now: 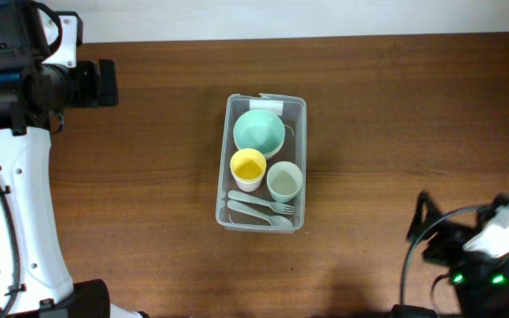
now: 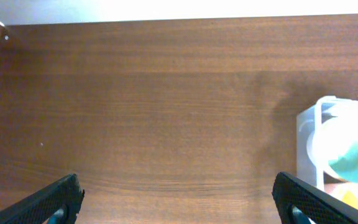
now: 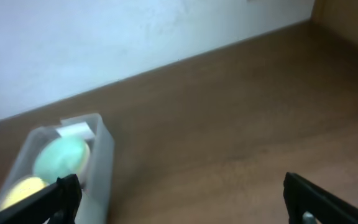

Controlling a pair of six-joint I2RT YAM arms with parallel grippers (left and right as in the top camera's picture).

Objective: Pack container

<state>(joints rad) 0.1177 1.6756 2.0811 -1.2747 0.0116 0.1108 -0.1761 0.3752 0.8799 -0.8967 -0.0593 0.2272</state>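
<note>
Container (image 1: 223, 177): grey tub, set upright at the middle of the bench (image 1: 396, 115); packed inside are a teal bowl (image 1: 259, 132) at the labelled short end, a yellow cup (image 1: 247, 168) and a pale green cup (image 1: 284, 181) side by side, and pale cutlery (image 1: 259, 212) laid across the other end; left jaws are seen spread wide, empty, well apart from the container; right jaws likewise spread, empty.

The container (image 1: 223, 177) was grey, the bowl (image 1: 259, 132) mint green, the table (image 1: 396, 115) wood-grained brown; one cup (image 1: 247, 167) was yellow, the other cup (image 1: 284, 181) perhaps pale sage.
</note>
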